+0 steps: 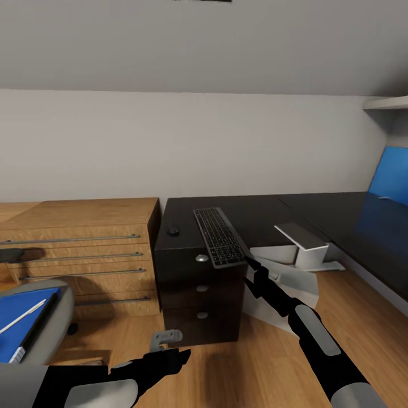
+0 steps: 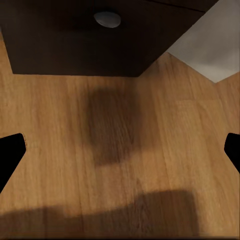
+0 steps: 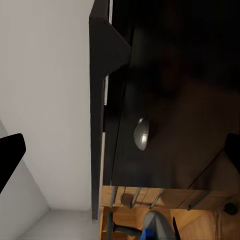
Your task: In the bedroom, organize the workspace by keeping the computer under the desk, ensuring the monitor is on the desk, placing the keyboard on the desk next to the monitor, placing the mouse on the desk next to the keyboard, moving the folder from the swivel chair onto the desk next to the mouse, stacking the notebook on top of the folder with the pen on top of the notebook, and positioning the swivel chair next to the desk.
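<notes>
The keyboard (image 1: 220,237) lies on the black desk (image 1: 266,212), above the drawer unit (image 1: 198,289), with its near end at the front edge. The small dark mouse (image 1: 173,230) rests to its left. My right gripper (image 1: 251,262) is open just off the keyboard's near right corner, in front of the desk edge (image 3: 97,100) and a drawer knob (image 3: 141,134). My left gripper (image 1: 170,341) hangs open, low over the wood floor (image 2: 120,130). At the far left the swivel chair (image 1: 59,317) carries the blue folder (image 1: 20,328), the dark notebook (image 1: 41,324) and the white pen (image 1: 22,316). The white computer (image 1: 303,245) sits under the desk.
A light wooden drawer chest (image 1: 85,249) stands against the desk's left side. A pale flat panel (image 1: 286,283) lies on the floor beside the computer; what it is I cannot tell. The blue back panel (image 1: 391,175) and a white shelf (image 1: 388,103) are at the right.
</notes>
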### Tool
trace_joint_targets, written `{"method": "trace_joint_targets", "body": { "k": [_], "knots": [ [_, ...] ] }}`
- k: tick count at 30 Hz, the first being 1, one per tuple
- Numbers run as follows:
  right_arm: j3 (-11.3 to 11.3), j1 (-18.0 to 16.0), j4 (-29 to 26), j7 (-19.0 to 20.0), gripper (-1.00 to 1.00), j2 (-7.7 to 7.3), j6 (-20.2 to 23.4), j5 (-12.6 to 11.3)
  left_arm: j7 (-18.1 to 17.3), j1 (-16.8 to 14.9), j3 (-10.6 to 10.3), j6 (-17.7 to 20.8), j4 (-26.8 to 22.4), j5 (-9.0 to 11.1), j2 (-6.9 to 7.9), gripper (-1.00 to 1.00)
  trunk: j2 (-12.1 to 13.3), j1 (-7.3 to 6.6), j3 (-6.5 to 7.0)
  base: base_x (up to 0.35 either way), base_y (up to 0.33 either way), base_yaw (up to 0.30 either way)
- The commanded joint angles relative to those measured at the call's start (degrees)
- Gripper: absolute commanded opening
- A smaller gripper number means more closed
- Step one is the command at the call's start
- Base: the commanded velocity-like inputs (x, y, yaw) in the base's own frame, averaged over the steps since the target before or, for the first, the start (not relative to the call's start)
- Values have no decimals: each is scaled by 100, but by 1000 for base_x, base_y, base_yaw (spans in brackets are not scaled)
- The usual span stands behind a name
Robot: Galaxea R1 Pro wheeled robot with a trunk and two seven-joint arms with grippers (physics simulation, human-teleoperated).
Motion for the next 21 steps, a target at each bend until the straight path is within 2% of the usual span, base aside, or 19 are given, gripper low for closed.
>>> {"method": "trace_joint_targets", "body": {
  "k": [1,16,21],
  "knots": [
    [9,-2,1,10,100,-5,6,-23,4,-9,-14,-39,-8,38,-2,100,-3,-2,-6,-41,53,0],
    [9,0,1,11,100,-5,6,-23,4,-9,-15,-37,-8,38,-5,100,-3,-2,-6,-11,14,0],
    [9,-3,1,9,100,-6,6,-23,5,-9,-15,-31,-8,31,-5,100,-3,-2,-6,-139,187,0]
  ]
}}
